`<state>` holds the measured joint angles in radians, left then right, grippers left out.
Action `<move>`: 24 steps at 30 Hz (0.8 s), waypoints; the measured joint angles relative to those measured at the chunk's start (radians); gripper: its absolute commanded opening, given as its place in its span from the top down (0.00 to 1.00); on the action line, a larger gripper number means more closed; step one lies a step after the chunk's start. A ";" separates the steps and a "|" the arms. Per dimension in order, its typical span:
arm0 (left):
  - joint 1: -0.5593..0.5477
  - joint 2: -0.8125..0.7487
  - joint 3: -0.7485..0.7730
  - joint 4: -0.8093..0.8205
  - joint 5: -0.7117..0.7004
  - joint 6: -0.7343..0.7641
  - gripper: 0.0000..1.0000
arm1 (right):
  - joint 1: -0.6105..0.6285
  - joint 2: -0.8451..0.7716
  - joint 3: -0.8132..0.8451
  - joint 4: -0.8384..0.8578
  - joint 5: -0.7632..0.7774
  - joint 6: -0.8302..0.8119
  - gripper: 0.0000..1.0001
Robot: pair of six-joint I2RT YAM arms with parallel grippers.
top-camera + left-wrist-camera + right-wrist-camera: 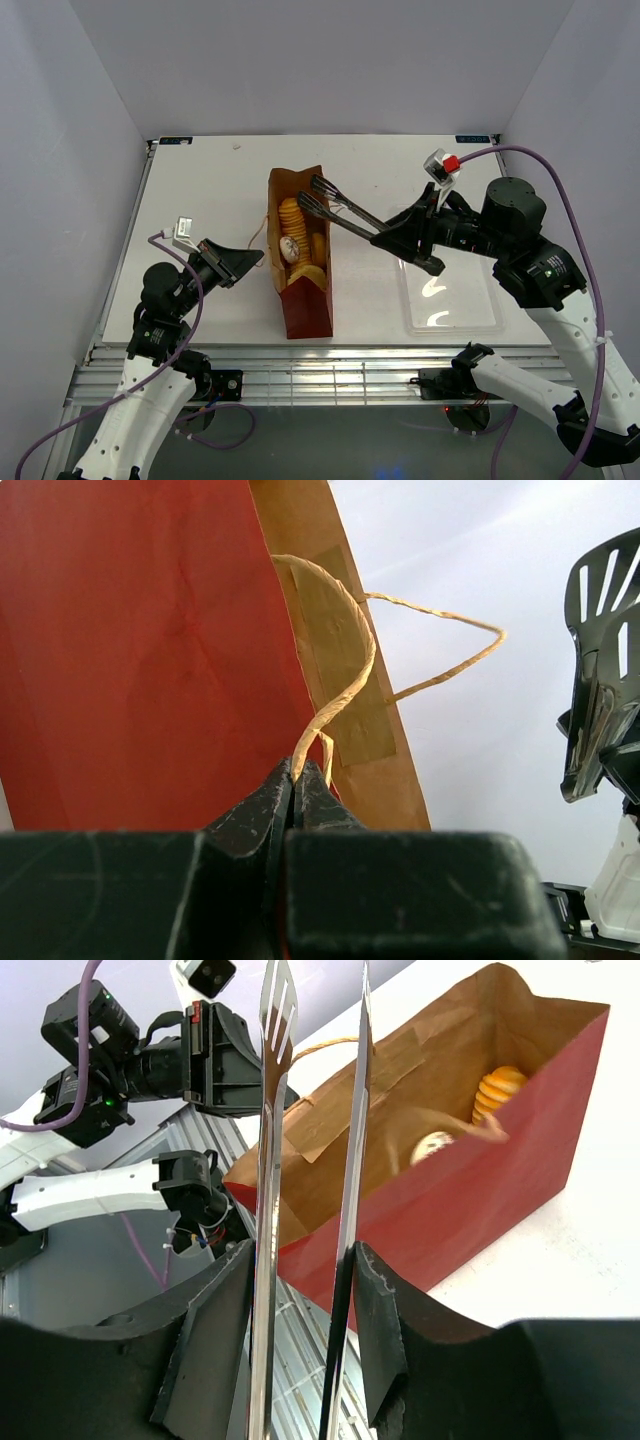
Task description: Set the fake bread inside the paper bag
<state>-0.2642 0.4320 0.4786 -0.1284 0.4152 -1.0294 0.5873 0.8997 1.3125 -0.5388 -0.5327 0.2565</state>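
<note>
The paper bag lies on the table with its open side up; its brown inside and red wall show in the right wrist view. Fake bread lies inside: a ridged orange loaf, a whitish pastry and a golden bun. My left gripper is shut on the bag's twine handle. My right gripper grips the metal tongs. The tong tips stand apart and empty over the bag's far end.
A clear plastic tray sits on the table under my right arm, to the right of the bag. The bag's second twine loop hangs free across the bag from the held one. The table's front edge meets a metal rail.
</note>
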 measured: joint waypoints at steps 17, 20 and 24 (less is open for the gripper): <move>0.000 -0.018 0.076 -0.053 0.000 0.040 0.37 | 0.000 -0.005 -0.002 0.019 0.014 0.009 0.52; 0.000 -0.021 0.088 -0.060 0.000 0.049 0.30 | 0.000 -0.005 -0.002 0.019 0.014 0.014 0.52; 0.000 -0.024 0.101 -0.082 -0.001 0.056 0.23 | 0.000 -0.008 -0.002 0.018 0.034 0.023 0.52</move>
<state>-0.2642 0.4084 0.5800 -0.2108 0.4145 -0.9733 0.5873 0.8921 1.3106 -0.5205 -0.4992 0.2798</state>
